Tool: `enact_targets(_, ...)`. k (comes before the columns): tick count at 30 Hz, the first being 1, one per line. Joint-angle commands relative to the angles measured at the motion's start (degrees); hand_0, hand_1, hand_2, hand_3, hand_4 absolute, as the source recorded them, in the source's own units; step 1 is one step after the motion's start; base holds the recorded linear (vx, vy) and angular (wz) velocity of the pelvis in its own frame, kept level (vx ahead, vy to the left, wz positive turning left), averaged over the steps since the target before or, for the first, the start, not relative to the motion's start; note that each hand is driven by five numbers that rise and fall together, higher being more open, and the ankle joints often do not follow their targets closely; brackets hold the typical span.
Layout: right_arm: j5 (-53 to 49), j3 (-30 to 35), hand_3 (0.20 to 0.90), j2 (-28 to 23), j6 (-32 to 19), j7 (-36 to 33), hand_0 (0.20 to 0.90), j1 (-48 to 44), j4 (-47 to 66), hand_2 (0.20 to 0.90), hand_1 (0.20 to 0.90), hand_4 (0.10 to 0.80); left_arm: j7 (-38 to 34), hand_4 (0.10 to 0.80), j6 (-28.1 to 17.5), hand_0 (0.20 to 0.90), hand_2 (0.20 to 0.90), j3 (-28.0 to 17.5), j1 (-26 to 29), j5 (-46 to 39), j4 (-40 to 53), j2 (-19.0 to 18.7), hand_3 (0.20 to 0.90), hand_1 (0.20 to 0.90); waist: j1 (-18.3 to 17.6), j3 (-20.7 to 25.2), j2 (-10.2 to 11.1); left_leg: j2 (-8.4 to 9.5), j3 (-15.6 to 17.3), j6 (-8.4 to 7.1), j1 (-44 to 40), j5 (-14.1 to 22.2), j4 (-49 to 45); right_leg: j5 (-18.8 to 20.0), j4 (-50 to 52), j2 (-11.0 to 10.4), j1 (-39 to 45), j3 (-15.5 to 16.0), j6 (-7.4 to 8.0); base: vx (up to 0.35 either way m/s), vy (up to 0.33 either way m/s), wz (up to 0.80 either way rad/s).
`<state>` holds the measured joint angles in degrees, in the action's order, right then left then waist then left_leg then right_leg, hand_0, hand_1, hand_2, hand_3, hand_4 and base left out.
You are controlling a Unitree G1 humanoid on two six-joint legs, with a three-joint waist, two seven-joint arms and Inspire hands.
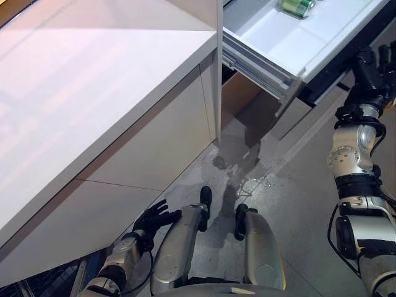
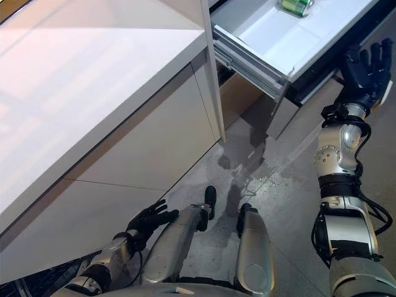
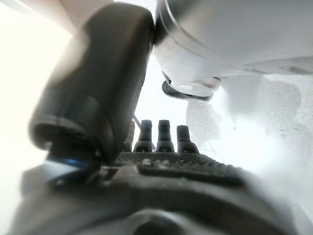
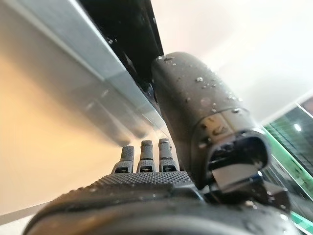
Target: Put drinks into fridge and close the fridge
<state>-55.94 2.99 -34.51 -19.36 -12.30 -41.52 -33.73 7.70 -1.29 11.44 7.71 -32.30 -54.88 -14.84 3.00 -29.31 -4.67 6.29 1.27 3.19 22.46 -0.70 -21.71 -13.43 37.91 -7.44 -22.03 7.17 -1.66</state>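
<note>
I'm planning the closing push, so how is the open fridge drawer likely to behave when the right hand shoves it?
The drawer hangs on metal slide rails, so it should probably glide straight in rather than tilt. It holds only a green can, so it likely feels light. That can may roll or slide on the smooth white floor if pushed sharply. The right hand, spread open at its front, looks wet, so contact could slip.

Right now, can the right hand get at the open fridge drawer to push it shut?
Probably yes: the right hand, fingers straight, is raised by the drawer's front, with nothing between them.

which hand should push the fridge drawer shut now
Likely the right hand: it is raised, open, beside the pulled-out fridge drawer front. The left hand hangs low by the counter, far from it.
</note>
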Motion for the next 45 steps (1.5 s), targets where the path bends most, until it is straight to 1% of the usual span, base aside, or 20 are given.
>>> enact_targets(1, -0.5, -10.5, 0.900, -1.5, 2.8, 13.1, 0.900, -11.7, 3.9, 0.900, 0.900, 0.800, 1.1, 0.800, 0.4, 0.900, 0.900, 3.4, -6.4, 0.3, 1.9, -2.5, 0.900, 0.900, 5.0, 1.4, 0.5, 1.20, -2.2, 2.80, -4.0, 10.3, -6.5, 3.0, -3.8, 0.5, 2.1, 1.6, -0.99, 0.021, 0.018, 0.12)
enact_targets(5, -3.6, -11.9, 0.900, -0.5, 3.4, 14.0, 0.900, -14.6, 2.5, 0.900, 0.900, 0.800, 2.3, 0.800, -0.4, 0.900, 0.900, 5.1, -6.2, 0.5, 2.5, -2.4, 0.900, 0.900, 6.1, 1.7, 0.1, 1.01, -3.9, 1.91, -5.5, 7.9, -2.3, 4.2, -7.5, 0.4, 4.0, 2.4, -0.34, 0.015, 0.017, 0.27)
enact_targets(8, -3.4, -12.5, 0.900, 0.4, 3.2, 13.6, 0.900, -15.6, 1.7, 0.900, 0.900, 0.800, 2.5, 0.800, -1.1, 0.900, 0.900, 6.1, -6.1, 0.3, 2.8, -2.3, 0.900, 0.900, 6.8, 2.0, -0.1, 1.00, -4.7, 1.63, -6.4, 6.8, 0.1, 4.9, -9.8, 0.3, 5.0, 3.1, 0.08, 0.003, 0.022, 0.29)
enact_targets(11, -3.6, -12.8, 0.900, 1.4, 2.5, 13.6, 0.900, -15.8, 0.8, 0.900, 0.900, 0.800, 2.5, 0.800, -1.4, 0.900, 0.900, 6.3, -6.4, 1.1, 2.2, -2.3, 0.900, 0.900, 7.5, 2.5, -0.1, 1.11, -5.4, 1.34, -7.7, 5.7, 2.5, 6.1, -12.9, 0.3, 6.6, 4.0, 0.68, 0.042, 0.028, 0.31)
enact_targets(14, -3.0, -13.0, 0.900, 2.3, 2.4, 12.6, 0.900, -15.5, 0.8, 0.900, 0.900, 0.800, 2.4, 0.800, -1.6, 0.900, 0.900, 5.8, -6.8, 2.4, 0.8, -2.8, 0.900, 0.900, 7.9, 3.1, 0.4, 1.05, -5.6, 1.16, -8.9, 4.9, 4.7, 7.7, -16.5, 0.5, 8.2, 4.6, 1.60, 0.059, 0.016, 0.25)
enact_targets(15, -2.9, -13.0, 0.900, 2.3, 2.4, 12.6, 0.900, -15.5, 0.7, 0.900, 0.900, 0.800, 2.4, 0.800, -1.6, 0.900, 0.900, 5.7, -6.8, 2.5, 0.6, -2.8, 0.900, 0.900, 7.9, 3.2, 0.5, 1.04, -5.6, 1.13, -9.0, 4.9, 5.0, 7.9, -16.9, 0.5, 8.3, 4.7, 1.70, 0.066, 0.029, 0.09)
enact_targets(17, -2.9, -12.9, 0.900, 2.5, 2.2, 12.2, 0.900, -14.9, 0.3, 0.900, 0.900, 0.800, 2.3, 0.800, -1.8, 0.900, 0.900, 5.1, -7.3, 3.4, -0.5, -3.0, 0.900, 0.900, 7.9, 3.8, 1.0, 0.74, -5.3, 0.99, -10.2, 4.5, 6.9, 9.2, -19.9, 0.6, 9.5, 4.8, 2.45, 0.071, 0.038, 0.11)
enact_targets(23, -3.8, -12.1, 0.900, 2.1, 1.5, 11.7, 0.900, -14.7, -0.7, 0.900, 0.900, 0.800, 3.3, 0.800, -2.4, 0.900, 0.900, 4.7, -7.4, 3.8, -1.7, -3.0, 0.900, 0.900, 7.3, 4.8, 1.6, 0.46, -3.6, 0.97, -11.8, 3.9, 9.8, 11.8, -24.4, 0.8, 10.6, 4.2, 3.80, 0.035, 0.050, 0.06)
enact_targets(28, -4.1, -11.2, 0.900, 2.0, 0.6, 10.9, 0.900, -13.8, -0.2, 0.900, 0.900, 0.800, 4.0, 0.800, -2.7, 0.900, 0.900, 4.6, -6.7, 4.1, -1.8, -3.1, 0.900, 0.900, 6.5, 5.0, 2.0, 0.57, -2.2, 1.37, -11.7, 4.4, 9.4, 12.6, -24.9, 0.6, 10.3, 3.4, 4.28, 0.002, 0.022, -0.02)
enact_targets(31, -2.9, -10.0, 0.900, 2.7, 0.5, 9.7, 0.900, -11.0, 0.5, 0.900, 0.900, 0.800, 4.1, 0.800, -2.1, 0.900, 0.900, 4.0, -6.3, 4.8, -1.9, -3.1, 0.900, 0.900, 5.8, 5.7, 2.6, 0.53, -1.5, 1.53, -12.3, 4.9, 9.3, 12.9, -25.6, 0.8, 11.1, 2.7, 4.58, 0.043, -0.001, -0.08)
enact_targets(34, -2.1, -9.2, 0.900, 4.1, 1.4, 9.6, 0.900, -4.6, 3.0, 0.900, 0.900, 0.800, 3.8, 0.800, -1.6, 0.900, 0.900, 3.2, -6.7, 5.8, -2.0, -3.0, 0.900, 0.900, 4.6, 7.0, 3.4, 0.09, -0.9, 1.47, -14.0, 4.8, 11.0, 13.3, -27.1, 1.4, 12.6, 2.0, 4.93, 0.069, -0.037, -0.13)
enact_targets(35, -1.8, -8.7, 0.900, 4.9, 2.1, 10.0, 0.900, -1.2, 4.4, 0.900, 0.900, 0.800, 3.6, 0.800, -1.4, 0.900, 0.900, 2.8, -7.1, 6.1, -2.0, -3.0, 0.900, 0.900, 4.1, 7.6, 3.8, -0.17, -0.6, 1.40, -14.7, 4.7, 11.9, 13.5, -27.8, 1.6, 13.1, 1.8, 5.06, 0.089, -0.086, -0.19)
enact_targets(37, 0.3, -8.3, 0.900, 7.8, 4.4, 10.6, 0.900, 8.9, 8.1, 0.900, 0.900, 0.800, 3.1, 0.800, -0.6, 0.900, 0.900, 1.6, -7.7, 7.2, -2.1, -2.7, 0.900, 0.900, 2.4, 9.6, 4.5, -0.96, 0.2, 1.12, -16.5, 3.9, 14.8, 13.8, -29.5, 2.3, 14.3, 1.3, 5.26, 0.086, -0.116, -0.25)
enact_targets(39, 3.4, -8.3, 0.900, 10.0, 5.0, 12.1, 0.900, 16.3, 9.7, 0.900, 0.900, 0.800, 3.0, 0.800, -0.1, 0.900, 0.900, 0.9, -8.3, 8.0, -2.1, -2.5, 0.900, 0.900, 1.2, 11.0, 4.7, -1.48, 0.7, 0.97, -18.0, 3.6, 16.8, 13.5, -30.3, 3.0, 15.1, 0.8, 5.16, 0.076, -0.095, -0.23)
enact_targets(40, 4.9, -7.9, 0.900, 10.9, 5.5, 13.6, 0.900, 22.2, 10.1, 0.900, 0.900, 0.800, 2.8, 0.800, -0.2, 0.900, 0.900, 0.5, -9.0, 8.5, -2.3, -2.3, 0.900, 0.900, 0.2, 12.0, 4.8, -1.87, 1.2, 0.76, -19.3, 3.6, 18.0, 13.1, -30.8, 3.6, 16.0, 0.5, 5.07, 0.081, -0.105, -0.24)
enact_targets(41, 6.2, -7.7, 0.900, 11.7, 6.5, 14.5, 0.900, 26.1, 10.0, 0.900, 0.900, 0.800, 2.7, 0.800, -0.2, 0.900, 0.900, 0.0, -9.5, 8.8, -2.5, -2.0, 0.900, 0.900, -0.4, 13.0, 4.9, -2.08, 1.5, 0.61, -19.8, 3.5, 18.8, 13.0, -31.5, 3.9, 16.4, 0.3, 4.99, 0.073, -0.102, -0.28)
enact_targets(43, 9.2, -8.1, 0.900, 13.2, 8.2, 15.0, 0.900, 31.6, 8.8, 0.900, 0.900, 0.800, 2.6, 0.800, -0.1, 0.900, 0.900, -0.7, -10.1, 9.1, -2.5, -1.6, 0.900, 0.900, -1.6, 14.4, 4.9, -2.63, 2.2, 0.33, -21.3, 3.5, 19.9, 12.2, -31.8, 4.7, 17.6, 0.2, 4.58, 0.049, -0.099, -0.23)
enact_targets(44, 9.8, -8.2, 0.900, 13.5, 8.0, 15.3, 0.900, 32.4, 8.5, 0.900, 0.900, 0.800, 2.5, 0.800, 0.0, 0.900, 0.900, -0.8, -10.1, 9.0, -2.5, -1.5, 0.900, 0.900, -1.8, 14.7, 5.0, -2.67, 2.3, 0.29, -21.2, 3.4, 20.0, 12.3, -31.9, 4.8, 17.6, 0.2, 4.53, 0.051, -0.111, -0.17)
enact_targets(45, 13.3, -8.9, 0.900, 14.5, 8.3, 16.0, 0.900, 35.5, 6.8, 0.900, 0.900, 0.800, 2.6, 0.800, 0.4, 0.900, 0.900, -1.3, -10.3, 9.0, -2.5, -1.2, 0.900, 0.900, -2.5, 15.7, 5.1, -2.92, 2.8, 0.10, -21.8, 3.5, 20.0, 11.9, -32.1, 5.1, 18.3, 0.3, 4.27, 0.043, -0.095, -0.26)
